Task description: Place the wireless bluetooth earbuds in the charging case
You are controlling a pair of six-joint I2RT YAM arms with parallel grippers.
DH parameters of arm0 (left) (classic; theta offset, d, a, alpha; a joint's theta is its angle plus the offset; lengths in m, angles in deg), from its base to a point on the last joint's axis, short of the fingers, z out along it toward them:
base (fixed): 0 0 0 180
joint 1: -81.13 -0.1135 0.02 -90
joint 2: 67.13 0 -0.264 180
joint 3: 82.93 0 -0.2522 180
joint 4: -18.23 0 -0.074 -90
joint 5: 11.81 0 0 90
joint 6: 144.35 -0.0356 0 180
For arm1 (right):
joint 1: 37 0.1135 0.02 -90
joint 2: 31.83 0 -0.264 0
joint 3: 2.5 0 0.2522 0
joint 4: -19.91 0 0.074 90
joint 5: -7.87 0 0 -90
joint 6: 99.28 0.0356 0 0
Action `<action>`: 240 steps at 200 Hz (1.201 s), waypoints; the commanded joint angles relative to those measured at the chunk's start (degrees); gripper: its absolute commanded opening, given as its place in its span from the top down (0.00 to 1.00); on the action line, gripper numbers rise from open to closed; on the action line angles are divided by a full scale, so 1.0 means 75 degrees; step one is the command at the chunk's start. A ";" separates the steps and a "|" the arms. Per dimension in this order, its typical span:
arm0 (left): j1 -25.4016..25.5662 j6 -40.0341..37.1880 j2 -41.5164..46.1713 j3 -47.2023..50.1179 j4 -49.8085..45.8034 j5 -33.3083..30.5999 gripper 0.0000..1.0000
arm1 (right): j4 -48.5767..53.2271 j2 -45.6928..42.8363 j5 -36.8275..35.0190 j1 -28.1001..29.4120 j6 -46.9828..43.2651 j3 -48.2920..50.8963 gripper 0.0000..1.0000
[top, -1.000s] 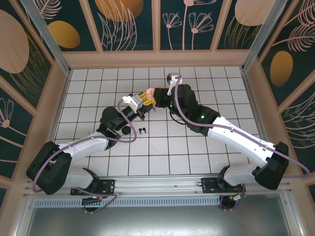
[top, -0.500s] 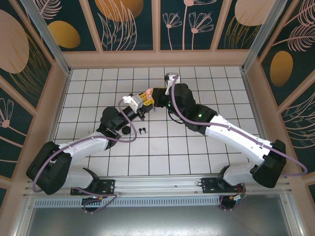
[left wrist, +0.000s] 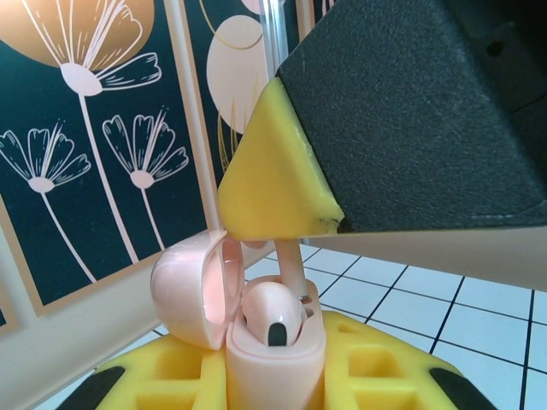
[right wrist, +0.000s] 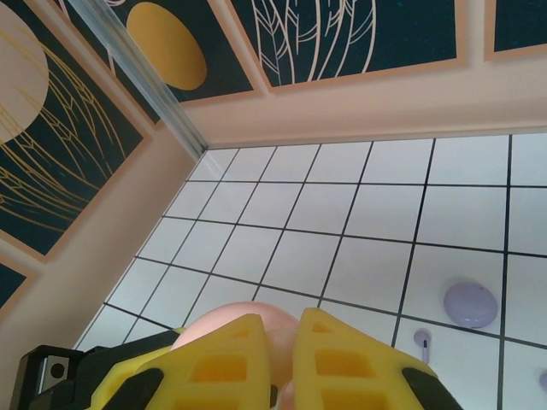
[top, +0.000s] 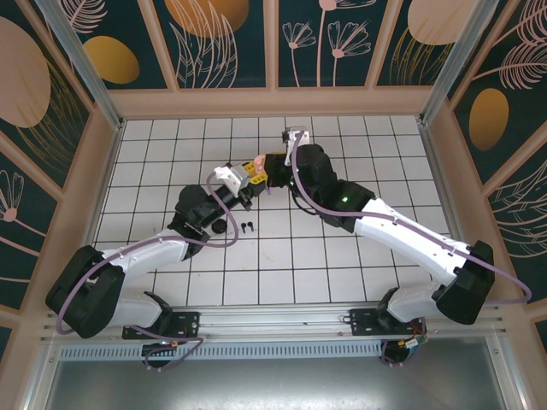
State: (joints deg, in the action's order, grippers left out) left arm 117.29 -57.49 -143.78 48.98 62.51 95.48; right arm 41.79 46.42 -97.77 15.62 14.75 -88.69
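**Pink earbud going down into a case held in mid-air**

At the left of the top view, a black case (top: 220,226) is lying on the tiles, with the black earbuds (top: 247,226) just beside it at 3 o'clock.

Above them, the left gripper (top: 243,179) is squeezing the pink charging case (left wrist: 275,369) by its flanks. Its fingers are drawn nearly together and are keeping the case upright. In the left wrist view the lid (left wrist: 190,295) is hanging open toward 9 o'clock.

A pale pink earbud (left wrist: 272,313) is sitting in the case's mouth. A thin stem is running up toward 12 o'clock into the right gripper (top: 270,169). That gripper's yellow fingers (right wrist: 342,359) are pressing in to a slit and are apparently pinching the stem. Whether the head and the stem are one piece I cannot tell.

The earbud is looking featherlight, hard and glossy, so it is probably prone to twisting or slipping between the fingers. The stem is the sensible place to hold it, since that is leaving the head free to seat. The case is looking rigid, and its hinge is likely the weak spot.

Farther right, a lilac case (right wrist: 470,303) is resting on the tiles, with a lilac earbud (right wrist: 421,339) at its 7 o'clock.
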 commanded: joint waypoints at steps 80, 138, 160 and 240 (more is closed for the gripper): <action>0.0060 -0.0050 0.0332 -0.0317 0.0749 0.0328 1.00 | 0.0986 0.0604 -0.0374 0.0343 -0.0366 -0.0211 0.88; 0.0062 0.0054 0.0384 -0.0322 0.0756 0.0435 1.00 | 0.1050 0.0485 -0.0414 0.0280 0.0276 -0.0335 0.85; 0.0059 0.0094 0.0367 -0.0310 0.0757 0.0481 1.00 | 0.1048 0.0473 -0.0347 0.0228 0.0468 -0.0441 0.84; 0.0065 0.0263 0.0258 -0.0204 0.1014 0.0436 1.00 | 0.1097 0.0708 -0.0167 0.0203 0.0590 -0.0559 0.83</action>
State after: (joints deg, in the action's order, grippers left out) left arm 116.70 -56.20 -143.58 49.00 60.94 95.07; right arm 46.14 49.62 -101.75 16.97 18.16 -92.40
